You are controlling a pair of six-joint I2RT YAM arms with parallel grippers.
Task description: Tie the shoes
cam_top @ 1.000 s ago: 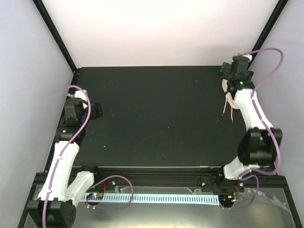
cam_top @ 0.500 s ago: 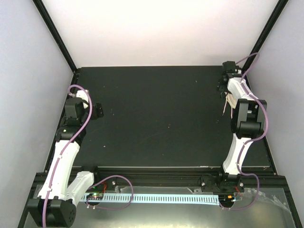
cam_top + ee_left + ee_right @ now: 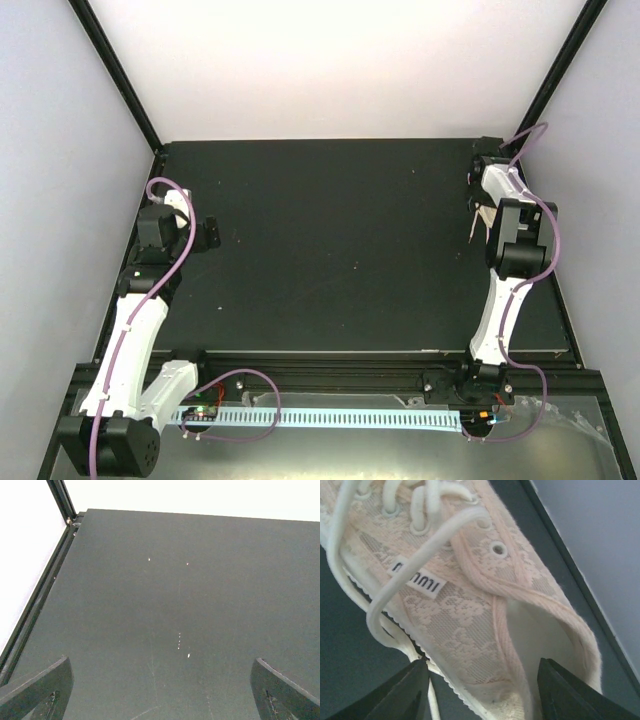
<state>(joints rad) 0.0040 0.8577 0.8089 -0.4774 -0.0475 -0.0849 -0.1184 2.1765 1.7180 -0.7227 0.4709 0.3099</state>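
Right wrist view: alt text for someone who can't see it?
A pale pink sneaker with loose cream laces fills the close-up, lying on a dark table. The open right gripper frames its heel.

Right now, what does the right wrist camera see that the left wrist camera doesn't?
Only the right wrist view shows the pale pink lacy fabric sneaker, its cream-white laces and its small white label. Only the left wrist view shows tiny white specks and a black frame post. Both show the flat black table and an open gripper: the right gripper framing the sneaker's heel, the left gripper over bare table.
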